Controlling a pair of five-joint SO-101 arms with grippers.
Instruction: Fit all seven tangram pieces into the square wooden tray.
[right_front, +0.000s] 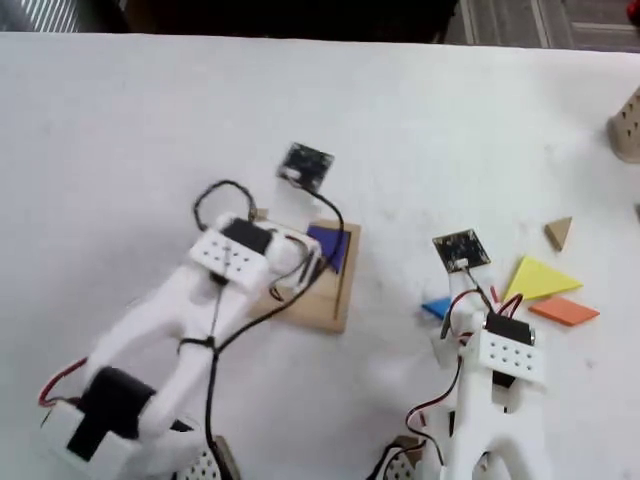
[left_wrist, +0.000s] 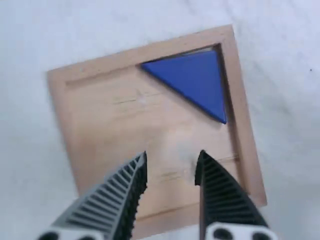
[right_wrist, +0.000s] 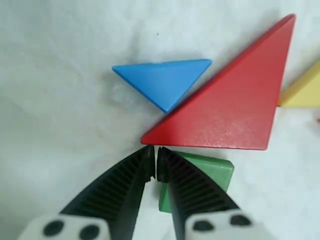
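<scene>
1. High view is showing a white, faintly grainy tabletop (right_front: 120, 130). A square wooden tray (right_front: 322, 308) is sitting near its middle, a little toward the near edge where the two arms are standing. The tray is looking like pale bare wood, with a raised rim and a shallow flat floor showing grain.
2. One piece is lying inside it: a dark blue triangle (left_wrist: 192, 80), flat and matte. It is sitting in one corner of the tray with its two short sides running along the rim.
3. Six pieces are lying loose on the tabletop toward its right edge:
   - a light blue triangle (right_wrist: 160, 80)
   - a large red triangle (right_wrist: 235, 110) with a slightly glossy face
   - a green block (right_wrist: 207, 172) with squared corners
   - a yellow triangle (right_front: 540, 278)
   - an orange parallelogram (right_front: 563, 311)
   - a small tan triangle (right_front: 559, 232)
4. That is making seven pieces: five triangles, one parallelogram and one squared block.
5. The light blue triangle's point is touching, or all but touching, the red triangle's long edge. The green block is lying just beside another edge of the red triangle.
6. The left gripper (left_wrist: 170, 172) is hanging over the tray floor. Its ridged black fingers are standing apart with nothing between them.
7. The right gripper (right_wrist: 154, 162) is showing its fingers drawn almost together, with only a slit between them. It is holding nothing, and its tips are sitting by the red triangle's corner and the green block.
</scene>
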